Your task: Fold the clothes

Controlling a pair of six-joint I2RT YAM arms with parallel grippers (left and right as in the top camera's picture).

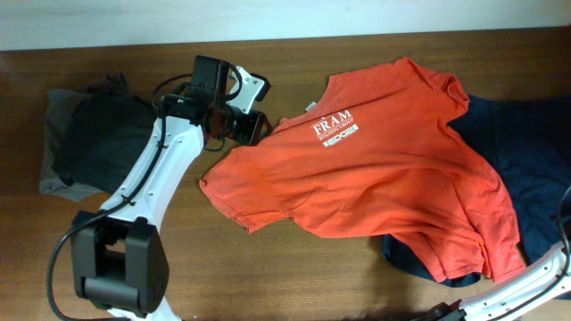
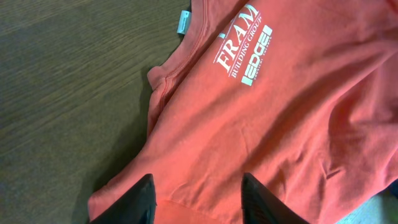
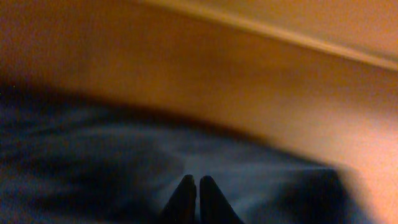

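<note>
T-shirt (image 2: 280,137) under spread, empty left fingers (image 2: 134,202); right fingers (image 3: 183,199) pressed together over navy garment (image 3: 93,155).

T-shirt (image 1: 375,178): soft matt orange cloth w/ white print (slightly creased). Table (image 1: 268,267): brown wood, visible grain. Navy garment (image 1: 526,152): matt cloth.

Left arm (image 1: 147,183) is mostly glossy white shell with chunky black joints; the base joint (image 1: 116,267) is a fat black block of cylinders; a thin black cable (image 1: 55,259) loops out beside it, and another one curls up by the wrist. The wrist has a boxy black camera housing (image 1: 212,73) with a white bracket (image 1: 253,87). Left gripper (image 2: 198,200) has matte black wedge-shaped fingers (image 2: 140,200); right gripper (image 3: 196,180) has the same dark fingers, tapering to narrow tips, kinda blurry; right arm (image 1: 528,278) shows a white link too.
</note>
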